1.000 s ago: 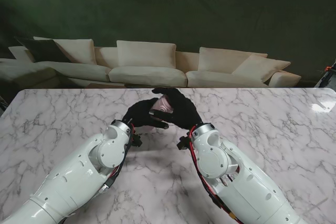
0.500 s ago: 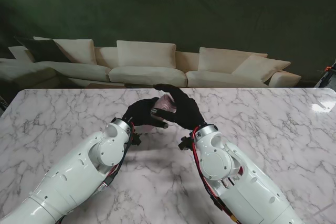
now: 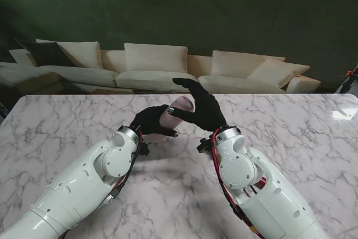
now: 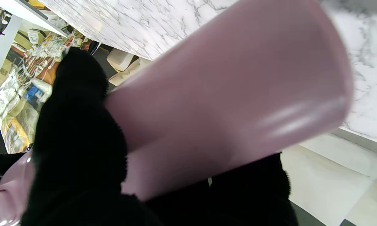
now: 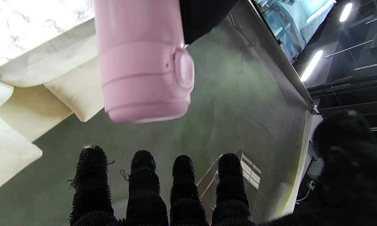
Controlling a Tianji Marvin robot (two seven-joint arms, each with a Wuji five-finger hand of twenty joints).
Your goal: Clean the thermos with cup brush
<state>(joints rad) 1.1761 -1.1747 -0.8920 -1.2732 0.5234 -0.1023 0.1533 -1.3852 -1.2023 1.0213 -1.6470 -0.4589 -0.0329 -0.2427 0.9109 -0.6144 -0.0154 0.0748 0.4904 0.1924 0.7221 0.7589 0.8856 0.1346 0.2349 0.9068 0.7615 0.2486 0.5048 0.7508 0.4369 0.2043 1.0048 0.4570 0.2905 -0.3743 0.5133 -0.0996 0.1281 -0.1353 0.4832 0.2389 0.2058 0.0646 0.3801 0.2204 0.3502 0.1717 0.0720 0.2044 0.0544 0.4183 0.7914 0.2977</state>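
Pink thermos (image 3: 178, 111) up off the table (image 3: 291, 121), near the middle, tipped so its top end leans toward 1 o'clock. Held tight in the left hand (image 3: 150, 122), black fingers wrapped round the body. Right hand (image 3: 202, 110) just beside the thermos at 3 o'clock, fingers spread and holding nothing. Lid looks on, going by the right wrist view, where a cap (image 5: 146, 91) with a round button (image 5: 183, 69) sits on the end. No brush anywhere in the pictures. So likely only the start of the job: thermos picked up, and lid off, brush in hand and scrubbing all left to do. From the stand view, plain to see both arms, the marble table and the sofa (image 3: 156, 68) far off at 12 o'clock, but not the cap. From the right wrist view, the cap up close, with four fingertips (image 5: 182, 171) apart and clear of it. From the left wrist view, the smooth side of the thermos (image 4: 226, 94) filling much of the frame, with the black glove (image 4: 78, 131) gripping round it.
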